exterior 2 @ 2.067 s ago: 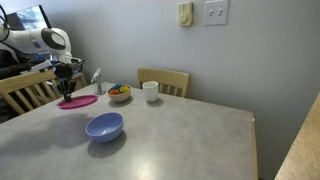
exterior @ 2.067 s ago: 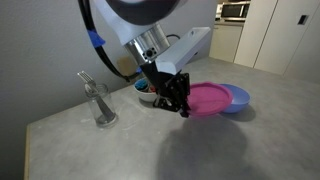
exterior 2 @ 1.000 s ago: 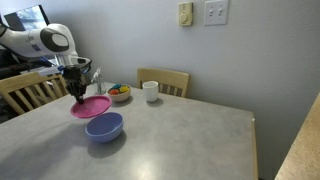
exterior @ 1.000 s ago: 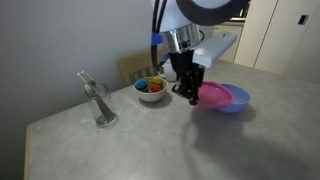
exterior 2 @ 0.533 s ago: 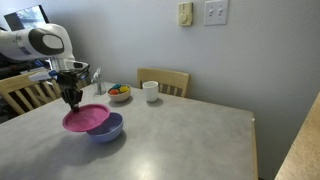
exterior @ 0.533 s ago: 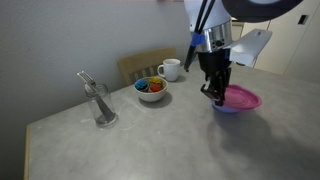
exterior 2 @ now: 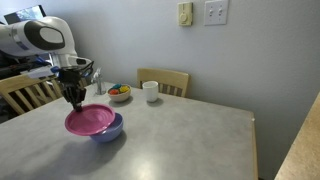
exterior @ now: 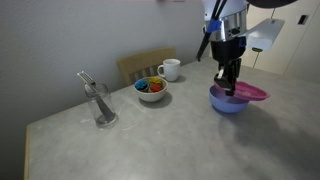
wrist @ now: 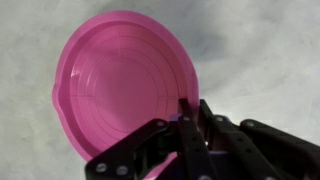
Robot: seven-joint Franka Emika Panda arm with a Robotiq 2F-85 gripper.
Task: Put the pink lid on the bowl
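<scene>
Exterior views both show the table (exterior 2: pixel 200 140) with the bowl (exterior: pixel 224 103) on it. The pink lid (exterior: pixel 247 93) hangs over the bowl, off-centre and overhanging one side; I cannot tell whether they touch. The gripper (wrist: pixel 186 112) is clamped on the lid's rim. The carry looks nearly done, with centring, lowering and release left.
</scene>
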